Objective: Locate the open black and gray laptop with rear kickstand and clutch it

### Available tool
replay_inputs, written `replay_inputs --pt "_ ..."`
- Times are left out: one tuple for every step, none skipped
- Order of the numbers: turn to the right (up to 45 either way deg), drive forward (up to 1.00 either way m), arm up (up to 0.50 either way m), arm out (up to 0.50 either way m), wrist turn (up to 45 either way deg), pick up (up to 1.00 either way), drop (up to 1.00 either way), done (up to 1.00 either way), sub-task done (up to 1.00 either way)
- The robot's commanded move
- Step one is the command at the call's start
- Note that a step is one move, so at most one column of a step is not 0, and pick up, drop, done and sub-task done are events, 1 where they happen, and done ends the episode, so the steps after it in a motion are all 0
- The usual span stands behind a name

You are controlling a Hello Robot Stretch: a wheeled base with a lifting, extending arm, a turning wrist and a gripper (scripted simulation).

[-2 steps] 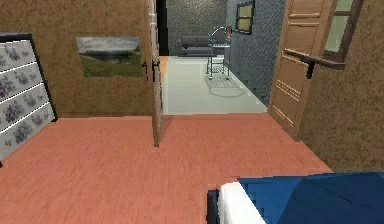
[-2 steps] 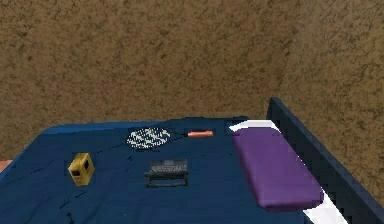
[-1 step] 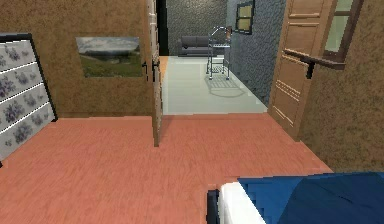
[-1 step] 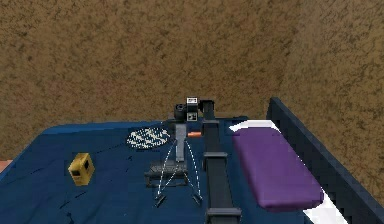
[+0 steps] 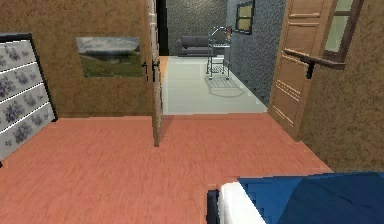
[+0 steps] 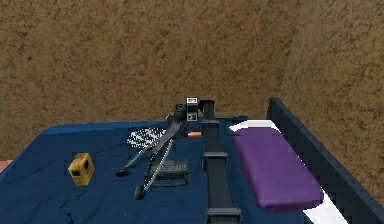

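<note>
A dark grey and black flat thing (image 6: 168,170) lies on the blue bed (image 6: 60,200); its shape is too small to name as the laptop. My arm's dark bar (image 6: 214,175) rises over the bed to two white squares. Left of them the gripper (image 6: 158,150) reaches down-left, its thin fingers (image 6: 140,162) running over or beside the dark thing. I cannot tell whether the gripper holds anything, since that thing rests on the bed at its far end.
A yellow cube (image 6: 80,167) and a small patterned item (image 6: 146,137) also lie on the bed, beside a purple pillow (image 6: 268,165). Ahead, a bed corner (image 5: 300,200), orange floor, a patterned dresser (image 5: 18,90), an open door (image 5: 156,70), and a metal cart (image 5: 218,55).
</note>
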Motion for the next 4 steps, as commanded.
replay_inputs --pt "0.0 0.00 0.00 0.00 45.0 0.00 0.00 0.00 0.00" --pt "0.0 0.00 0.00 0.00 45.0 0.00 0.00 0.00 0.00" --pt "0.0 0.00 0.00 0.00 24.0 0.00 0.00 0.00 0.00" --pt "0.0 0.00 -0.30 0.00 0.0 0.00 0.00 0.00 0.00"
